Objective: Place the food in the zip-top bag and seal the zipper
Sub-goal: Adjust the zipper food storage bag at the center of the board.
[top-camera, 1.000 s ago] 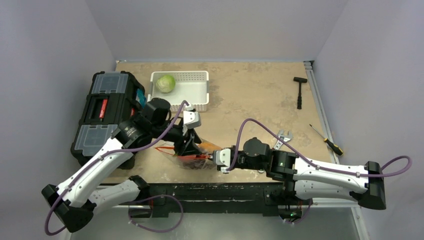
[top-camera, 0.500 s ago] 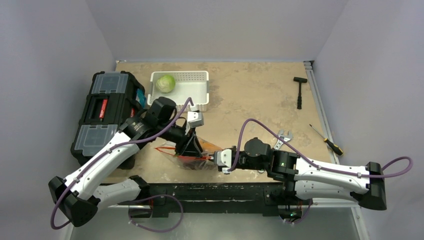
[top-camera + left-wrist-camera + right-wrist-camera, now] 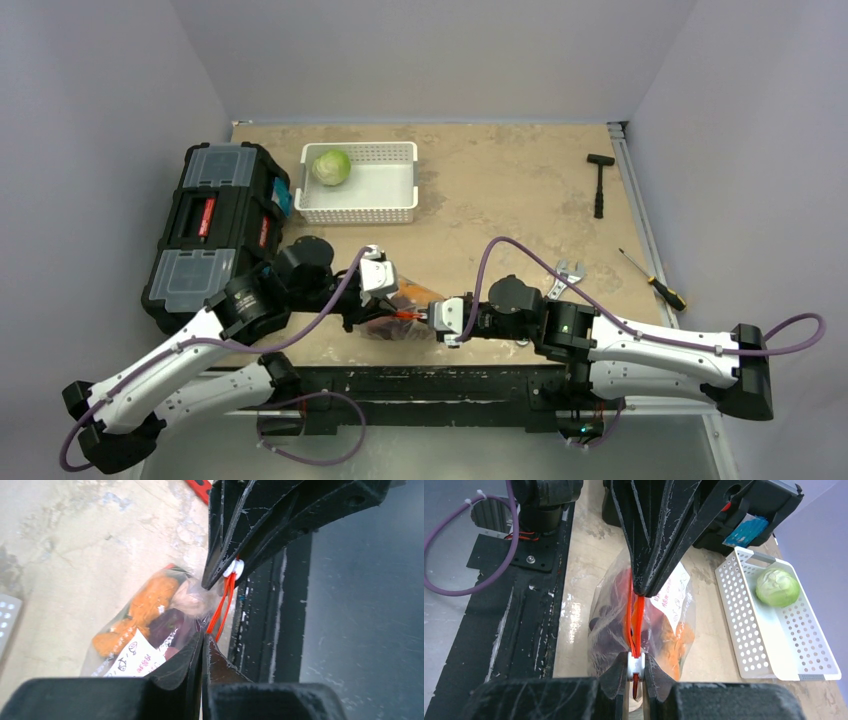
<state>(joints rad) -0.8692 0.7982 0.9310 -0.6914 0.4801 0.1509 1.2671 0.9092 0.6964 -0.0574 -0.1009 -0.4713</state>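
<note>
Left gripper (image 3: 202, 647): fingers pressed together, clamped on one end of the zipper (image 3: 634, 615) at the bag mouth. Right gripper (image 3: 636, 667): fingers closed on the small white slider (image 3: 233, 569) at the same end of the strip. Both tips face each other, close, with the orange-red strip stretched between them.

Zip-top bag (image 3: 112, 630) sits at the near edge of the table (image 3: 500, 200), between the two grippers, mouth edge held up. Inside: orange carrot (image 3: 150, 600), pale pink peach (image 3: 192, 597) just beside the zipper, dark red grapes (image 3: 170, 625) under them. White printed label (image 3: 137, 660) on the bag's side. Cannot tell how much of the strip is sealed.

White basket (image 3: 774, 640) is farther back, well apart from the bag, and holds one green cabbage (image 3: 777, 586) at one end. Black toolbox (image 3: 215, 225) is at the table's left, lid shut. Hammer (image 3: 598, 185), screwdriver (image 3: 655, 280) and wrench (image 3: 565, 275) lie on the right side.
</note>
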